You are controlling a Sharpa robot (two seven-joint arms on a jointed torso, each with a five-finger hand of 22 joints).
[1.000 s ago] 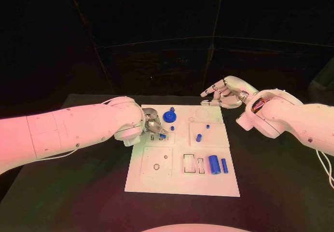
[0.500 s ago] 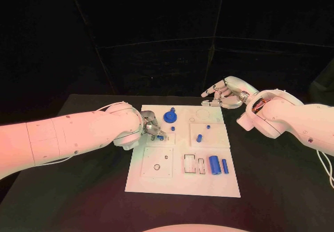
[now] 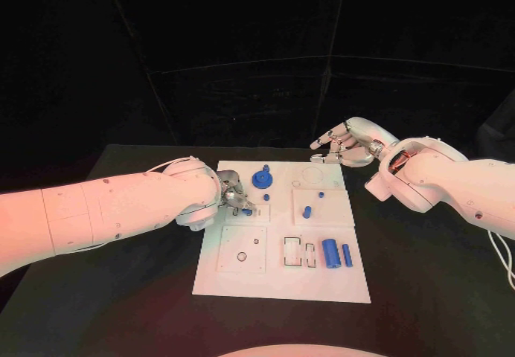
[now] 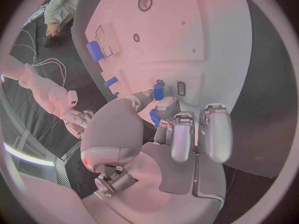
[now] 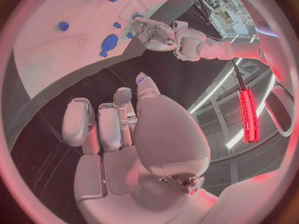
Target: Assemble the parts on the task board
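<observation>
dark desk (image 3: 129,312) carries the white task board (image 3: 247,279). the left robot hand (image 3: 231,195) has eased slightly toward the board's left edge since a second ago, fingers pinching a small blue part (image 4: 158,91) at a slot there, so insertion seems under way. the right robot hand (image 3: 345,145) stays raised beyond the far edge, fingers loosely apart, holding nothing.

task board (image 3: 281,281): matt white plastic-looking plate, smooth. parts (image 3: 330,253): smooth blue plastic, slight sheen. desk (image 3: 429,268): matt black surface. left robot hand (image 4: 181,129): silver metal-look fingers, satin finish. right robot hand (image 5: 124,129): same finish. arm shells (image 3: 118,204): glossy white plastic.
</observation>
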